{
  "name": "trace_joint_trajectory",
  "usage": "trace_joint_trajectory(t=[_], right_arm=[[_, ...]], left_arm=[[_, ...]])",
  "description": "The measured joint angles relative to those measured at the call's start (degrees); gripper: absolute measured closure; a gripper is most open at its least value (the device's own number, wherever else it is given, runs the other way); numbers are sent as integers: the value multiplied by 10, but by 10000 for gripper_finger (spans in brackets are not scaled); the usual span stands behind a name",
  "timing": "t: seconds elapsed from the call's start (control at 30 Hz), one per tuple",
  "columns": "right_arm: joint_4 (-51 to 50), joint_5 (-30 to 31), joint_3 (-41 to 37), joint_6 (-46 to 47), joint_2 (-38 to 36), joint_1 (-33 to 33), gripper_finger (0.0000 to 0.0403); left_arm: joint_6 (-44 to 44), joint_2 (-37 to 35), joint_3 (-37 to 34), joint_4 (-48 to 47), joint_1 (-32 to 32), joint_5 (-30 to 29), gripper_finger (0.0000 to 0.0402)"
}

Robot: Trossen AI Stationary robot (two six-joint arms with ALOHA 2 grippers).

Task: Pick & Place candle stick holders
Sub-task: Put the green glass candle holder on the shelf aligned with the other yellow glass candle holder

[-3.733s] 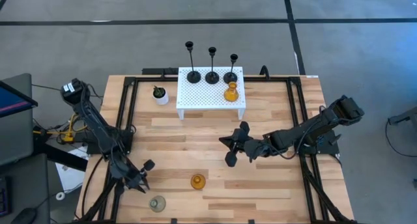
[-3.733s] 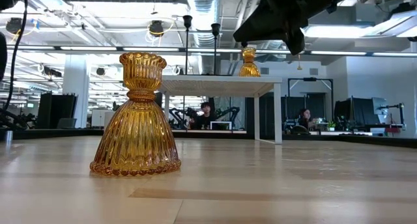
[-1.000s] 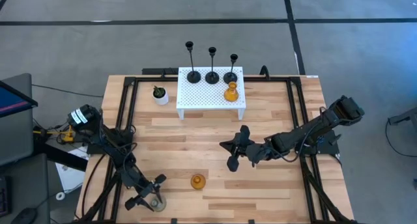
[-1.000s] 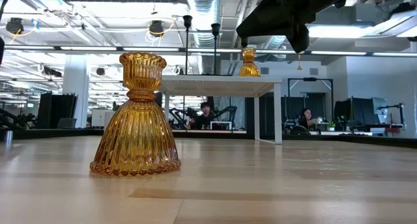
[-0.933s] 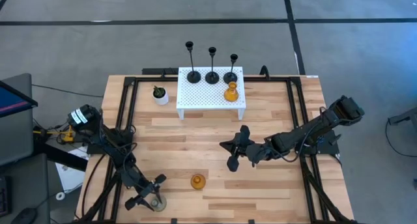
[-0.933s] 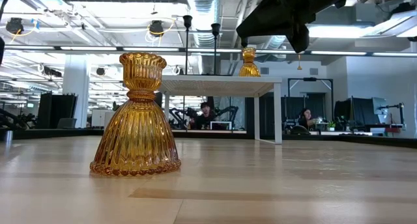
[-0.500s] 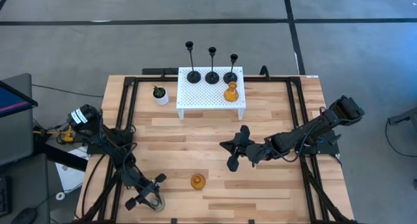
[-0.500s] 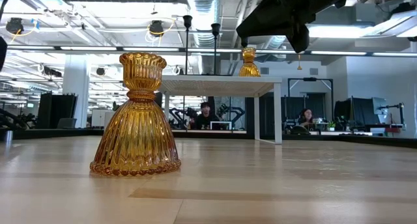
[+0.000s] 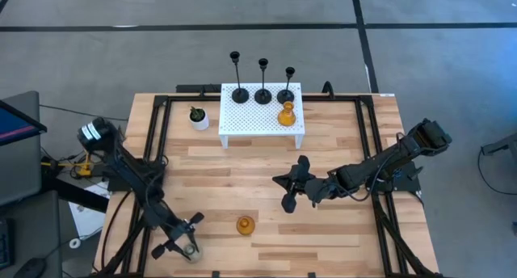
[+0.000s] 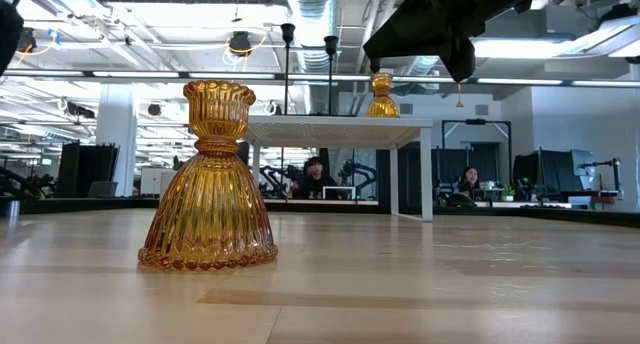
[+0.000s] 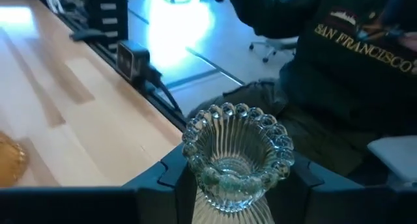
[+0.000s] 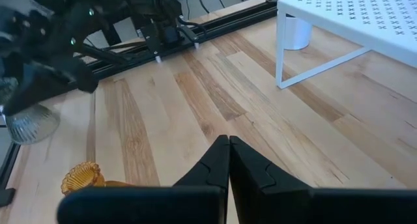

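At the near left corner of the table [image 9: 323,229], our left gripper [image 9: 184,242] is closing around the clear-grey glass holder [image 11: 234,152]. In the left wrist view our two fingers are sitting on either side of its ribbed body just below the beaded rim, so we are judging it gripped. In the right wrist view it seems to be hanging at the gripper, though we cannot tell whether it is clear of the wood.

A little to the right, near the front edge, an amber glass holder [image 9: 245,225] is standing upright on the bare table, and nothing is touching it.

At the far side, the white perforated stand [image 9: 258,116] is carrying four holders: three black thin-stemmed holders [image 9: 262,92] in a row along its far edge and a second amber holder [image 9: 286,115] near its right end. A small white pot with a plant [image 9: 199,118] is sitting just left of the stand.

To the right of centre, our right gripper [image 12: 228,152] is hovering over open table with its fingers pressed together, holding nothing.

As we judge it, four of six are placed; the clear-grey one is being carried, and the amber one near the front is remaining.
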Motion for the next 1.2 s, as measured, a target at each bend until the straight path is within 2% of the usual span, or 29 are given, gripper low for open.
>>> trace_joint_trajectory(t=[0.27, 0.37, 0.6, 0.87, 1.07, 1.2], right_arm=[[-2, 0, 0, -6, 0, 0, 403], [-13, 0, 0, -6, 0, 0, 403], [-47, 0, 0, -34, 0, 0, 403], [-142, -1, 0, -56, -43, 0, 403], [-250, 4, 0, -56, -90, 23, 403], [-280, 36, 0, -56, -102, 49, 403]], left_arm=[[0, -125, 0, -125, 4, -122, 263], [0, -160, 0, -149, 23, -136, 263], [1, -200, 3, -170, 116, -138, 263], [16, -195, 76, -256, 259, -137, 264], [63, -196, 150, -299, 377, -76, 264], [80, -191, 205, -346, 463, -50, 264]])
